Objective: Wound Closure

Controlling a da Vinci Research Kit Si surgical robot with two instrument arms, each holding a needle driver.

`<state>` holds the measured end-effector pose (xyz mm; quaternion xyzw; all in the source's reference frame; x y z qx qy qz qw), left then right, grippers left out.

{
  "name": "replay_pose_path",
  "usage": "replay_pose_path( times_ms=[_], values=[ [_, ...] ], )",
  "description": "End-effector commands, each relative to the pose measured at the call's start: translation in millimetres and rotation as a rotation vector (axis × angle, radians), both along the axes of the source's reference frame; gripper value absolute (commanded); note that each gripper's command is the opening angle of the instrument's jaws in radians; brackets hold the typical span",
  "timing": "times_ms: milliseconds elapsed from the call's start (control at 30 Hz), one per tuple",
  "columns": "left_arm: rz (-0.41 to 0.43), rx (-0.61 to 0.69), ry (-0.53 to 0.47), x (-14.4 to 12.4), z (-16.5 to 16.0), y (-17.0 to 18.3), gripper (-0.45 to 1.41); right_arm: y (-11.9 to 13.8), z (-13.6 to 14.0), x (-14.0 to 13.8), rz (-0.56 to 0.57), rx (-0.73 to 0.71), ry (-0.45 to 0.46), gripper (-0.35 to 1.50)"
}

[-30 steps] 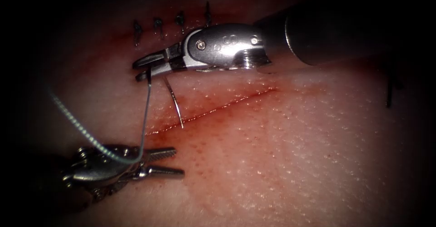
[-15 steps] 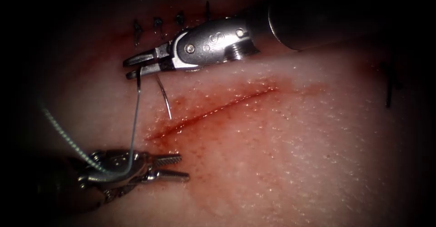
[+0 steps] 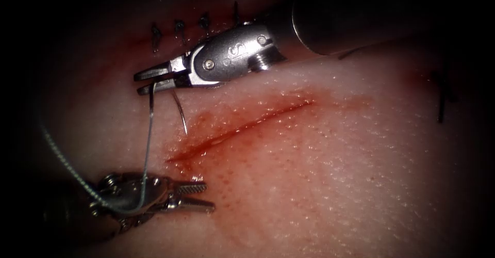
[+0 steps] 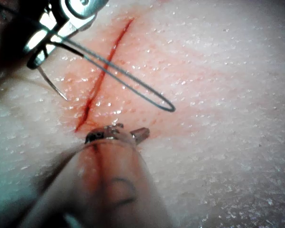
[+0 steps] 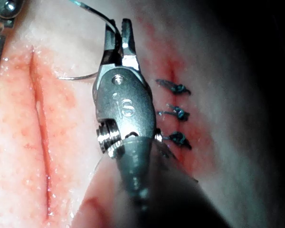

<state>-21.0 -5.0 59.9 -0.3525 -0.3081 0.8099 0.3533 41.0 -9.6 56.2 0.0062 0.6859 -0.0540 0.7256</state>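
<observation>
The cut (image 3: 242,126) runs slantwise across the tissue (image 3: 335,186), with red fluid along it. My right tool (image 3: 146,81) hovers above the cut's left end, shut on the curved needle (image 3: 149,134) well back from its tip. The long tip part (image 3: 181,116) hangs free over the tissue, not in it. The thread arcs down across my left tool's body, where it trails off up-left. My left tool (image 3: 209,196) lies below the cut's left end, open and holding nothing. The left wrist view shows the needle (image 4: 133,83) and cut (image 4: 104,71).
A row of several finished stitches (image 3: 179,31) sits above and behind the right tool, also seen as stitches (image 5: 175,114) in the right wrist view. A dark thread end (image 3: 441,98) stands at the far right.
My right tool has moved left and slightly up, carrying the needle; its tip slid left along with it. My left tool has drifted slightly down and right.
</observation>
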Motion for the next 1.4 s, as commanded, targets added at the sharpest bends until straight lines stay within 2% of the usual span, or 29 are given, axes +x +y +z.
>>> replay_pose_path(
  times_ms=[33,267,467,800,1133,1300,1400],
  values=[
    [-0.001,0.0,-0.001,-0.6,0.5,-0.6,0.31,-0.2,0.5,0.9,-0.006,-0.013,-0.006,-0.35],
    [-0.013,-0.001,0.004,-0.6,0.0,-0.2,0.34,-1.8,2.1,0.8,-0.039,-0.04,-0.039,-0.35],
    [-0.019,-0.006,0.006,-0.4,-0.3,0.1,0.36,-2.6,2.1,0.8,-0.051,-0.044,-0.042,-0.35],
    [-0.028,-0.015,0.009,0.2,-0.5,0.6,0.39,-6.1,3.0,0.3,-0.117,-0.068,-0.062,-0.35],
    [-0.039,-0.023,0.014,0.3,-0.5,0.9,0.39,-6.8,2.8,-0.7,-0.143,-0.041,-0.073,-0.35],
    [-0.043,-0.026,0.016,0.3,-0.4,1.1,0.49,-6.9,2.8,-1.4,-0.132,-0.01,-0.083,-0.35],
    [-0.063,-0.042,0.024,0.3,-0.3,1.6,0.52,-6.5,2.7,-1.2,-0.115,0.057,-0.098,-0.35]
  ],
)
